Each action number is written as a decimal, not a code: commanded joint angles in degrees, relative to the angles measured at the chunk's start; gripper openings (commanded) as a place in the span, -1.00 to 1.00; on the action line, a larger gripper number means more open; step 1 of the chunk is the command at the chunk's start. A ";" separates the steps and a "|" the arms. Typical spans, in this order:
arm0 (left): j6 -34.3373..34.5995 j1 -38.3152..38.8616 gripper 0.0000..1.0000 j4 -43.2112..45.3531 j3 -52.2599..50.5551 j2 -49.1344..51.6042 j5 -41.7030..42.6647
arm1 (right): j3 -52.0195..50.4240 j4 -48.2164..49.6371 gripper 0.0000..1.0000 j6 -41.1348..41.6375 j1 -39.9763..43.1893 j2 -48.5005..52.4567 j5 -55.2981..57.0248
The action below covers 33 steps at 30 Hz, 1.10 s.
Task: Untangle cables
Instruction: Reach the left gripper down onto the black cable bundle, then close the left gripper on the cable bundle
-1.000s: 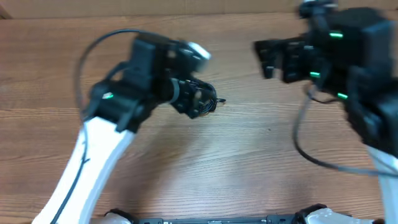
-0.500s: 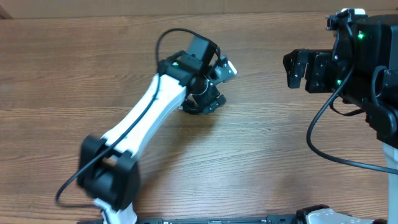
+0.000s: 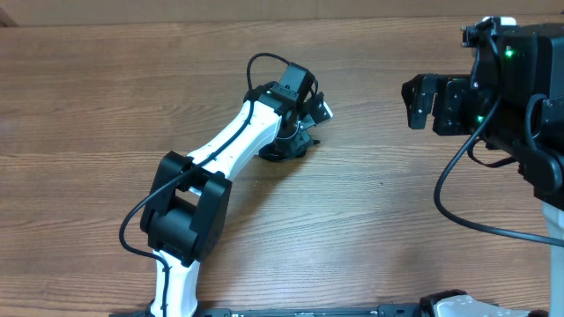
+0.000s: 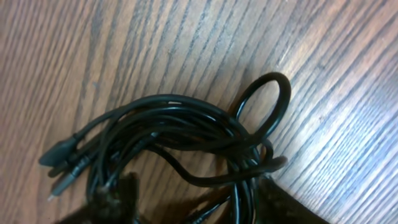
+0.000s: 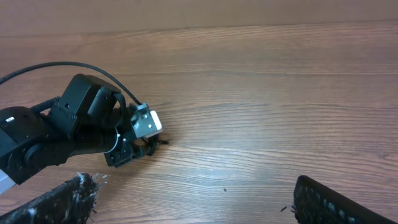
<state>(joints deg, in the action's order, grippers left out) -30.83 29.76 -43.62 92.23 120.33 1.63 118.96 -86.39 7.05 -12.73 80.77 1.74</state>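
The cables (image 4: 186,127) lie as one tangled black bundle on the wooden table, with a loop sticking out to the upper right and plug ends at the left. In the overhead view the bundle (image 3: 304,141) is mostly hidden under my left gripper (image 3: 291,145). My left gripper (image 4: 199,208) is down on the bundle, its two fingers spread to either side of the strands, open. My right gripper (image 3: 423,99) hangs open and empty far to the right; in its own view (image 5: 193,199) the fingers are wide apart above bare table.
The wooden table (image 3: 370,220) runs across the whole view. The left arm (image 3: 229,145) stretches diagonally from the front to the bundle. A thick black robot cable (image 3: 458,211) hangs from the right arm at the right edge.
My left arm has swung forward and settled its gripper over the cable bundle. My right arm drew back to the right a second ago and has held still since.
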 commanded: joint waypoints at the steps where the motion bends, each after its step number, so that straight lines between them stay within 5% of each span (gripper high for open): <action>1: -1.07 0.31 -0.10 0.42 1.20 -0.13 0.50 | 0.37 0.13 1.00 0.22 0.28 -0.39 0.39; 11: -3.41 0.85 0.14 1.01 1.20 -0.11 8.50 | 0.37 -0.42 1.00 0.22 0.28 -0.39 1.22; 16: -16.98 1.88 -0.12 0.55 1.20 -0.11 8.07 | 0.37 -1.18 1.00 0.22 0.28 -0.39 1.20; 20: -26.73 1.92 0.00 1.81 1.20 -0.11 3.96 | 0.37 -2.03 1.00 0.22 0.28 -0.39 1.22; 33: -32.44 1.88 0.08 4.42 1.20 0.00 4.50 | 0.37 -2.93 1.00 0.22 0.28 -0.39 1.22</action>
<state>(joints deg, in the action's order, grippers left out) -60.71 31.53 -39.75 92.23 120.33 3.46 118.96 -89.54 7.07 -12.73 80.77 2.37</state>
